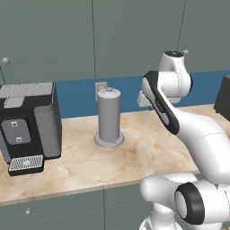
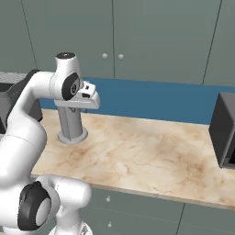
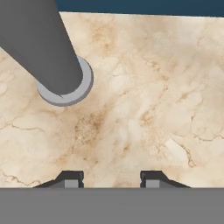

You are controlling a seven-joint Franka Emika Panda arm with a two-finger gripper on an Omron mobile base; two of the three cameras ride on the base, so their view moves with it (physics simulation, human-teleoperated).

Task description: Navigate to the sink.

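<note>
Sink position cannot be told from these frames. The landmark is the grey cylinder [image 1: 108, 117] [image 2: 71, 121] [image 3: 43, 48], which stands upright on a round base on the counter [image 1: 148, 143] [image 2: 147, 156] [image 3: 144, 109], a beige marble-veined top. Left of the cylinder sits the coffee machine [image 1: 29, 121], dark grey with a slatted drip tray, near but not touching. Directly behind the cylinder, a wall outlet [image 1: 101, 90] is set in the blue backsplash [image 1: 76, 96] [image 2: 156, 101] [image 3: 131, 5]. Above the cylinder run grey-green upper cabinets [image 1: 54, 36] [image 2: 156, 36] with small round knobs [image 2: 104, 56]. Below the counter edge are lower cabinets [image 1: 58, 211] [image 2: 137, 211] in the same colour. Just right of the cylinder and higher than its base, the gripper [image 3: 110, 179] hangs over bare marble and points down, with its fingertips [image 3: 70, 178] spread apart and nothing between them. Well right of the cylinder, a dark appliance [image 1: 223, 96] [image 2: 225, 128] stands on the counter at the frame edge.
</note>
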